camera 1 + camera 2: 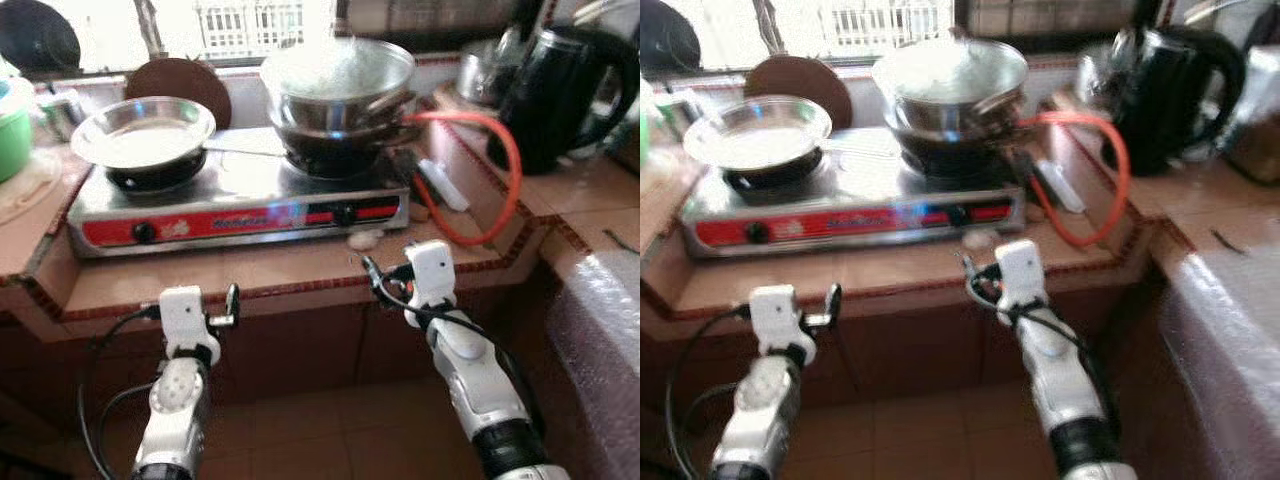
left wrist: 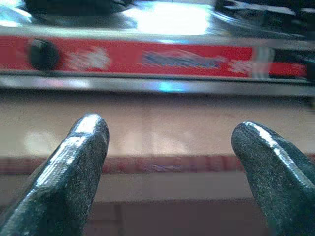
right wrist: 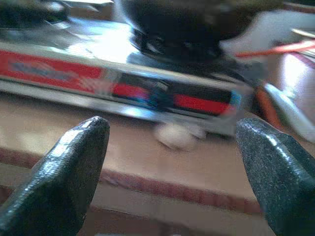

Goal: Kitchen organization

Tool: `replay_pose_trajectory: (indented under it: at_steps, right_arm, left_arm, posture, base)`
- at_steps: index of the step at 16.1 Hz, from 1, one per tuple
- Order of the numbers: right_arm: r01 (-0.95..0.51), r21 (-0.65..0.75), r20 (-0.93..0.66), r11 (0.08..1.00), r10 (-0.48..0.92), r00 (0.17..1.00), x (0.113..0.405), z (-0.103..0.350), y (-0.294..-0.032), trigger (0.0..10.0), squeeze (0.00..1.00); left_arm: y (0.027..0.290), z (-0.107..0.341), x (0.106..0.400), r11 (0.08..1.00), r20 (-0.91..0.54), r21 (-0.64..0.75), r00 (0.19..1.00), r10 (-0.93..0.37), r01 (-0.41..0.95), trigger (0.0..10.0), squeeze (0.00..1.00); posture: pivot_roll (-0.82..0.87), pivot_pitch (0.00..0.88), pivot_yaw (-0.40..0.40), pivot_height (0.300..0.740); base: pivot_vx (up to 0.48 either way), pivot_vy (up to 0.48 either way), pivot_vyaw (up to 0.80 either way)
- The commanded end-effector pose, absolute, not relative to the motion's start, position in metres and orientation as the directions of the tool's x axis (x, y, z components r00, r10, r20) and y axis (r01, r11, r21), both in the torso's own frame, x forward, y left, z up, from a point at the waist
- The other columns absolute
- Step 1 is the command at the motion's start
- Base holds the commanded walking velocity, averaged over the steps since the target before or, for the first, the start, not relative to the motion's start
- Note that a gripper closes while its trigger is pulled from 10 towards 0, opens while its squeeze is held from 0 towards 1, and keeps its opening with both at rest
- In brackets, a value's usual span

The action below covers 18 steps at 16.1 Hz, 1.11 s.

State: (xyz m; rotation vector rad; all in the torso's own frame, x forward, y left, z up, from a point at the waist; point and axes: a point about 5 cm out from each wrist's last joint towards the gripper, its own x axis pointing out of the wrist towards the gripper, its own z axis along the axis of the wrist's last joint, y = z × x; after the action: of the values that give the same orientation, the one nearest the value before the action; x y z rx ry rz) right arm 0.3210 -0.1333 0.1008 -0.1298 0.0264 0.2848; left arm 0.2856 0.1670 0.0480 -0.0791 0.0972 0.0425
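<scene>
Left end effector: fingers spread wide, holding nothing, poised below and in front of the stove's red front panel, level with the bench edge, nearer the stove's left knob. Right end effector: fingers likewise wide apart and empty, raised to the bench edge just in front of the stove's right front corner, facing the right knob. Small pale lump: lies on the bench touching or just beside the stove's front foot, directly ahead of the right end effector; what it is cannot be made out. Steel frying pan: sits on the stove's left burner, its thin handle running rightward toward the stove's middle; straight beyond the left end effector, which is the nearer arm. Stacked pots with glass lid: on the stove's right burner, beyond the right end effector. Orange gas hose: loops from the stove's right side across the bench. White lighter-like object: just right of the stove. Black kettle: well right of the stove. Round brown board: leaning behind the stove. Judgement: no item is yet engaged; whichever is chosen lies forward and above both end effectors, so a reach up and over the bench edge is needed.
</scene>
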Motion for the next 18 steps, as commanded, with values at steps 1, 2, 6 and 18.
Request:
replay_pose_trajectory:
  at_steps: [1, 2, 6, 18]
  right_arm:
    - [-0.274, -0.119, -0.033, 0.954, 0.272, 0.962, 0.323, 0.104, -0.133, 10.0, 0.0]
    - [-0.271, -0.118, -0.037, 0.955, 0.268, 0.963, 0.323, 0.104, -0.133, 10.0, 0.0]
    - [-0.272, -0.118, -0.04, 0.955, 0.269, 0.962, 0.324, 0.104, -0.132, 10.0, 0.0]
    - [-0.197, -0.134, 0.044, 0.971, 0.205, 0.978, 0.317, 0.127, -0.151, 10.0, 0.0]
  left_arm:
    - [0.17, 0.049, 0.287, 0.997, -0.099, -0.068, 0.994, 0.039, -0.046, 10.0, 0.0]
    - [0.171, 0.05, 0.287, 0.997, -0.099, -0.068, 0.994, 0.041, -0.048, 10.0, 0.0]
    - [0.174, 0.05, 0.287, 0.996, -0.101, -0.071, 0.993, 0.054, -0.062, 10.0, 0.0]
    - [0.205, 0.06, 0.272, 0.997, -0.07, -0.027, 0.995, 0.065, -0.067, 10.0, 0.0]
  posture:
    - [-0.18, 0.0, 0.015, 0.74]
    - [-0.17, 0.0, 0.016, 0.74]
    - [-0.17, 0.0, 0.016, 0.74]
    - [-0.18, 0.0, 0.029, 0.74]
  base:
    - [0.0, 0.0, 0.0]
    - [0.0, 0.0, 0.0]
    - [0.0, 0.0, -0.73]
    - [0.0, 0.0, -0.79]
